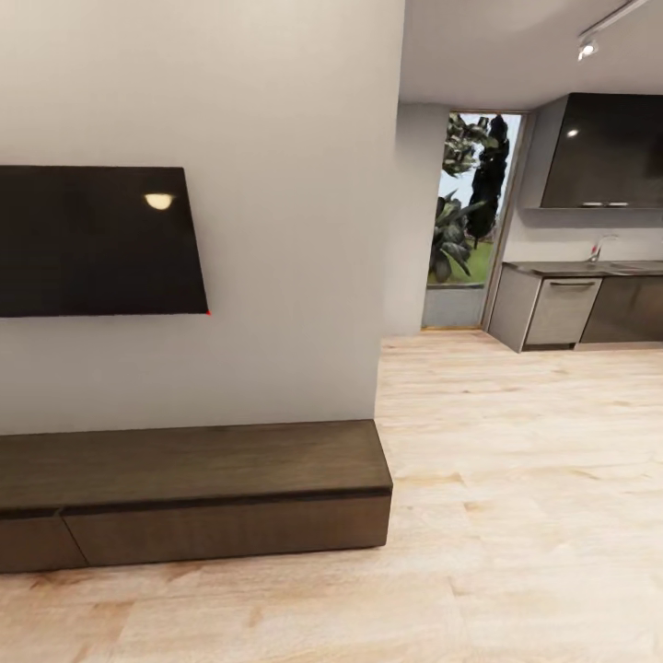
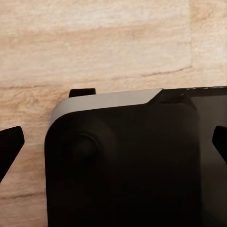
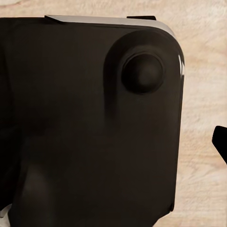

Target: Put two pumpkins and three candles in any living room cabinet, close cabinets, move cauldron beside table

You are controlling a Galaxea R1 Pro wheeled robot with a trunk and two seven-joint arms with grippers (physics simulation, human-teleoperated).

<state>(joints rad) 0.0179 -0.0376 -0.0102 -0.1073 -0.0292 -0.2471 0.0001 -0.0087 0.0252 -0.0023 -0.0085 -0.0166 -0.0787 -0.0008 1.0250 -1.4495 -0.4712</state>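
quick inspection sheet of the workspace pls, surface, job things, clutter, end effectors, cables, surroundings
surface: pale wood plank floor; bare cabinet top.
job's things: cabinet, low and dark brown against the wall, both drawer fronts flush and shut; pumpkins, candles, cauldron: nothing seen.
clutter: nothing seen.
end effectors: left end effector, dark fingertips at the frame edges, wide apart, nothing between them; right end effector, one fingertip shows, state unclear.
cables: nothing seen.
surroundings: wall-mounted TV above the cabinet; kitchen cupboards and glass door beyond.
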